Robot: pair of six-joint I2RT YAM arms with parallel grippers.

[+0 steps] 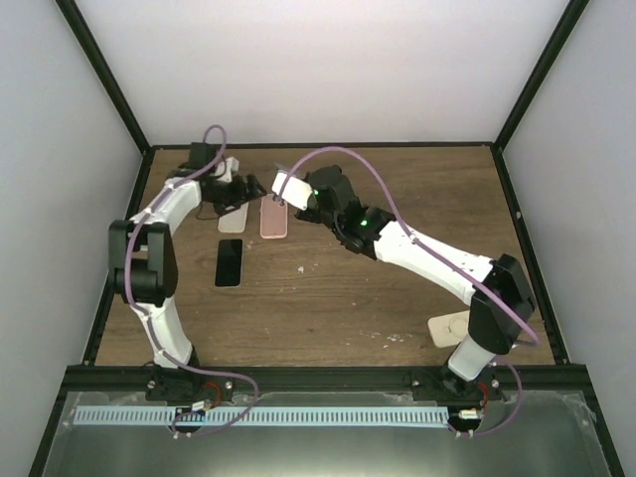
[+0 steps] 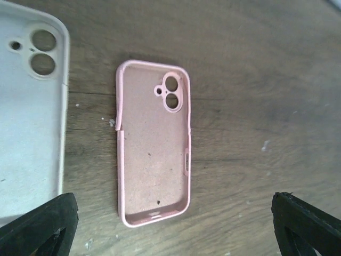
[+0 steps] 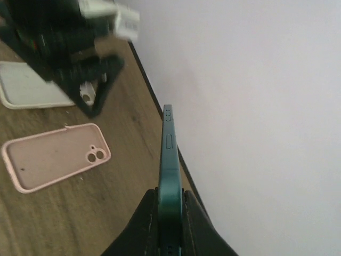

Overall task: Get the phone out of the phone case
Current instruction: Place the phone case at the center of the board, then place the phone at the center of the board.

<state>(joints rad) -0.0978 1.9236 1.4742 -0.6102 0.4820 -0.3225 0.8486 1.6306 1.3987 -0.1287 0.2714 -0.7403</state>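
- Fingers (image 3: pixel 146 218) of the right gripper (image 3: pixel 170 200) were clenched on the long flat faces of a dark teal phone (image 3: pixel 170 154). They held it on edge, with its side buttons facing the wrist camera.
- That phone was in the air, out of the pink case (image 3: pixel 56 156) and off to one side of it, touching neither the case nor the table (image 2: pixel 266 80).
- The pink case lay flat on the wood with its open side up. Nothing was in it, and its bare lining and twin camera cut-out were showing.
- One long wall of the pink case looked kinked near the camera end.
- The left gripper (image 2: pixel 173 213) hung above the pink case with its fingers (image 2: pixel 45 224) spread wide. They stood to either side of the case's bottom end and gripped nothing.
- A white case (image 2: pixel 29 122) lay just beside the pink case, also open side up, with a strip of bare wood between them.
- A black phone (image 1: pixel 229 263) lay face up near the pink case, on the side toward the arm bases and past the white case.
- A pale flat object (image 1: pixel 449 328) sat well apart from the pink case; I could not tell what it was.
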